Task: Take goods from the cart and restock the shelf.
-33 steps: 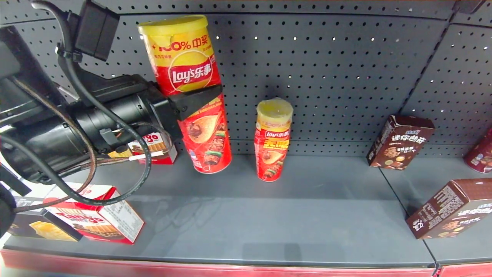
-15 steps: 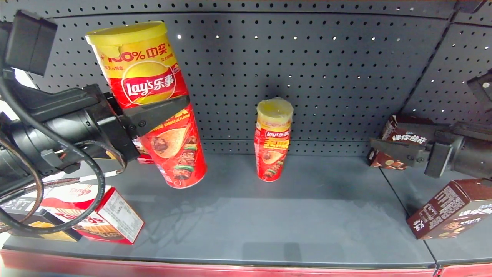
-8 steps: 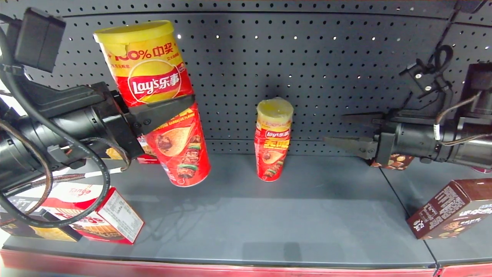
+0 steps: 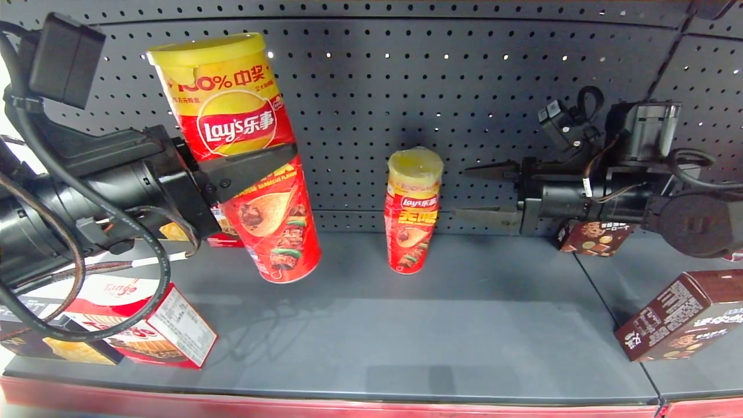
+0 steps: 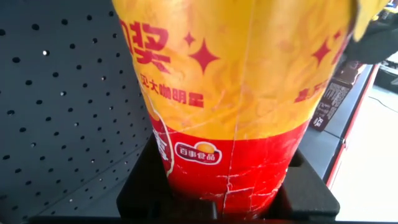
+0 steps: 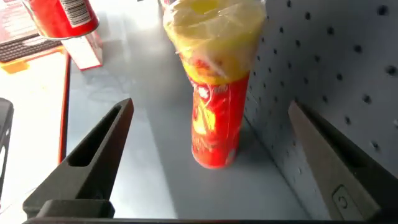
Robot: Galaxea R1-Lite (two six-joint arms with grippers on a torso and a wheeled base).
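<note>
Head view, left end effector (image 4: 255,167) clamping tilted large can (image 4: 232,110), right end effector (image 4: 461,193) wide open beside small can (image 4: 411,209) on shelf (image 4: 406,337).

I read the tall can (image 4: 244,157) as yellow over its lid and upper half and red below, with a red-and-white badge and a pictured crisp. The small can (image 4: 412,209) by the shelf's back edge has a pale yellow lid and a red body with a yellow band. The shelf (image 4: 406,337) is plain dark grey with a red front edge. Its back panel (image 4: 493,87) is grey, dotted with rows of holes. At the right edge the brown box (image 4: 679,316) carries white print. At the front left corner lies a red-and-white box (image 4: 157,325).
</note>
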